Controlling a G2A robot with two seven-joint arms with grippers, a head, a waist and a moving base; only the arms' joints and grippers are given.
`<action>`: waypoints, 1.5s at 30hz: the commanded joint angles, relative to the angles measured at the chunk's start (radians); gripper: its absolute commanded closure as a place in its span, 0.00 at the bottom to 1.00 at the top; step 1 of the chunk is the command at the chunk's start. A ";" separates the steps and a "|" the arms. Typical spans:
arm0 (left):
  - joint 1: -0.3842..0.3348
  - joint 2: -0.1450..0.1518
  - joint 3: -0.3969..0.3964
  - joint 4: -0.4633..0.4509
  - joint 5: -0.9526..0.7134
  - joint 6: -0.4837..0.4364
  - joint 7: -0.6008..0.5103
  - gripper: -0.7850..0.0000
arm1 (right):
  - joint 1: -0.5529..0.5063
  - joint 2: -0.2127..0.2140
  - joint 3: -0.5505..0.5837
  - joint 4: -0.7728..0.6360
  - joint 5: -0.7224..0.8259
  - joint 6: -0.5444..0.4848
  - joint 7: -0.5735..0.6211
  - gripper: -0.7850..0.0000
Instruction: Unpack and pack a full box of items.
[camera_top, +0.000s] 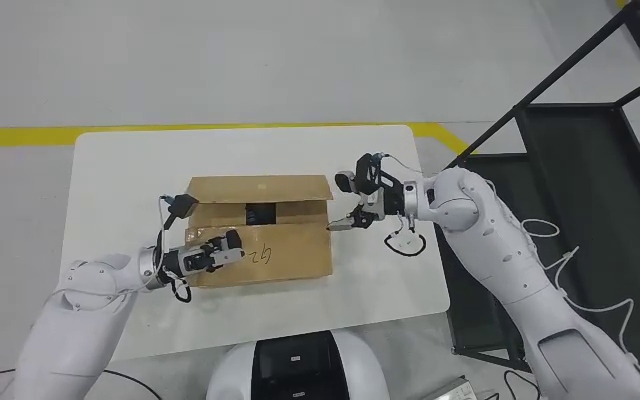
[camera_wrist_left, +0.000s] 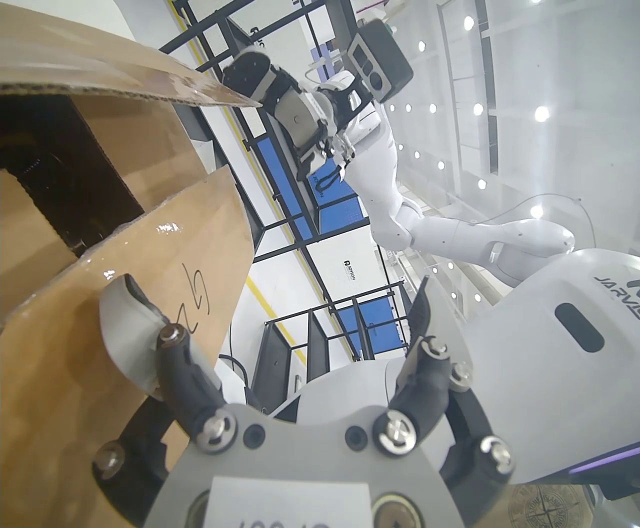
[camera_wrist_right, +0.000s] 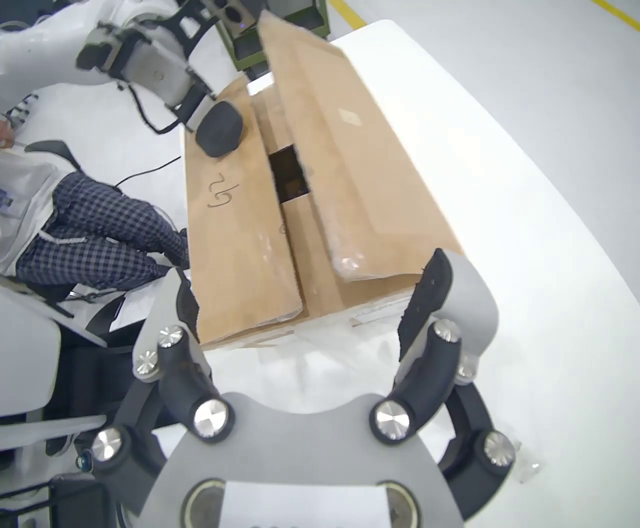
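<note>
Our left gripper lies spread open on the near flap of the box, one pad flat against it, seemingly to press it shut; our right gripper, also open and empty, is moving near the raised far flap's corner, likely to fold it; the box sits mid-table.

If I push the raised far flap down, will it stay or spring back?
The far flap looks like stiff corrugated board, so it should hinge as one panel, not flop. It stands tilted up with nothing clamping it, so the crease probably springs back. The glossy tape at its corner may be slippery.
</note>
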 joint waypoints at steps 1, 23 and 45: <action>0.003 0.001 -0.002 -0.001 -0.002 -0.002 0.000 0.00 | 0.001 0.001 0.015 -0.004 0.028 0.032 -0.017 0.00; 0.005 0.005 -0.020 0.000 -0.041 -0.040 0.044 0.00 | 0.038 -0.020 -0.171 -0.027 0.349 0.171 0.247 0.00; 0.000 0.016 -0.089 0.054 0.076 0.062 0.153 0.00 | 0.014 -0.009 -0.150 -0.034 0.375 0.160 0.249 0.00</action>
